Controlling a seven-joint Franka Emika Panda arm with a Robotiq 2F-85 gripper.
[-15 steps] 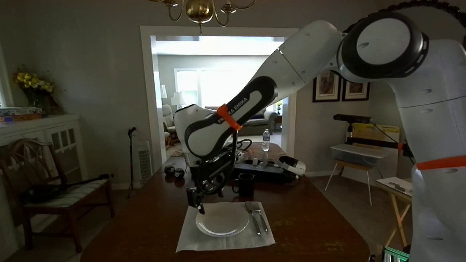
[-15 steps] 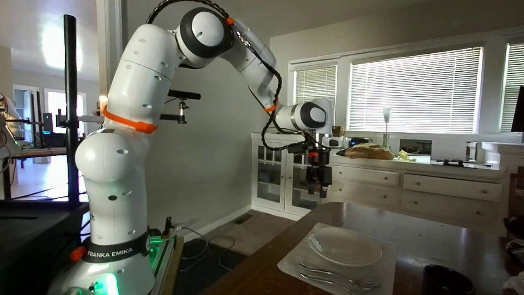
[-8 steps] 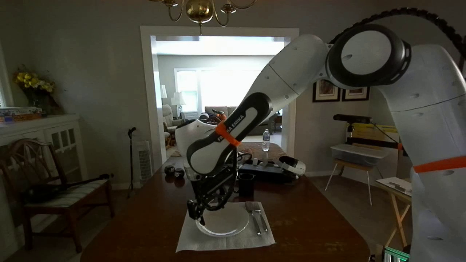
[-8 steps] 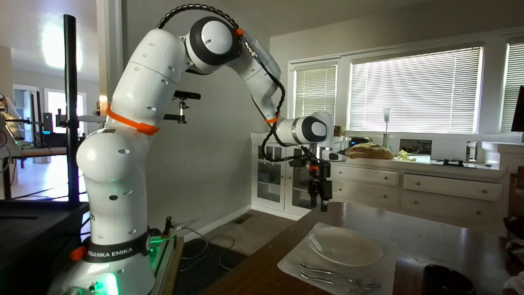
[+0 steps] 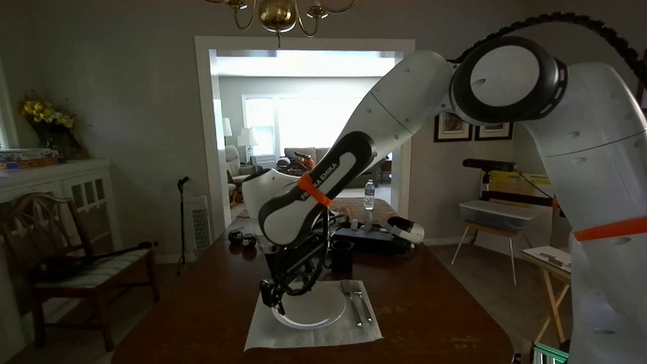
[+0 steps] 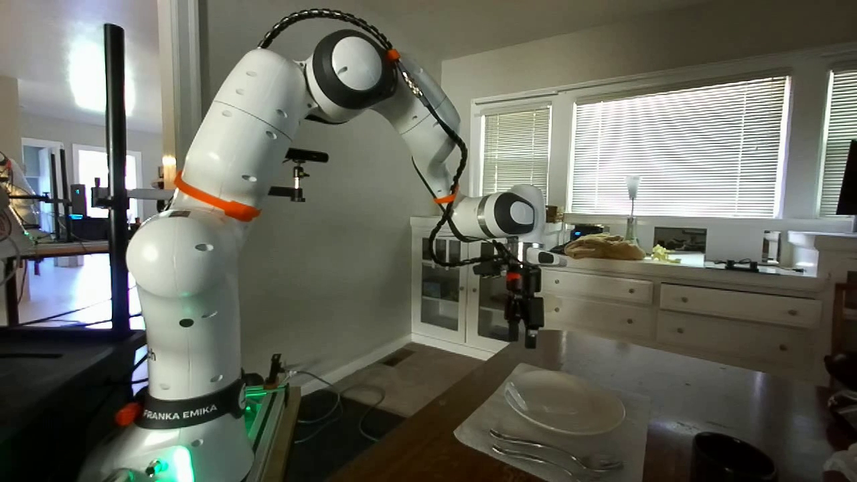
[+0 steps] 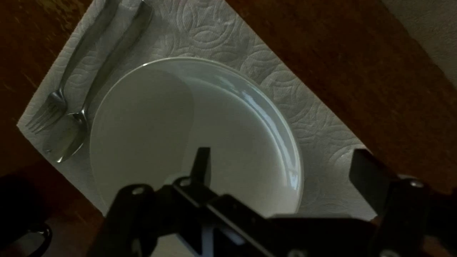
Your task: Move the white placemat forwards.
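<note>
Nearest, in the wrist view, the end effector (image 7: 282, 160) hangs above the place setting, jaws spread wide with nothing held between them; one finger shows against the plate, the other against the placemat's bare end. Beneath, the white placemat (image 7: 307, 110) lies flat on the bench (image 5: 429, 303), with a round white plate (image 7: 221, 117) on it and a fork (image 7: 51, 107) and spoon (image 7: 68, 137) along one side.

The placemat looks like embossed paper: probably very light, limp, quick to crease and easy to tear, with the plate's weight pressing it down. I would pinch the bare corner beside the plate, away from the fork and spoon, bringing the tips right down to the bench, since so thin an edge offers little to grip; a sharp tug could rip it or leave the plate behind.

The plate is shallow, its visible floor showing glaze and soft shadow. Beyond the placemat stands a black mug (image 5: 342, 257), its inside too dark to read. Farther off, a vase (image 5: 55, 139) holds yellow flowers (image 5: 45, 112), a translucent bin (image 5: 498, 217) shows no contents I can make out, and a clear bottle (image 5: 369, 195) stands toward the bench's far end, its fill too small to tell
</note>
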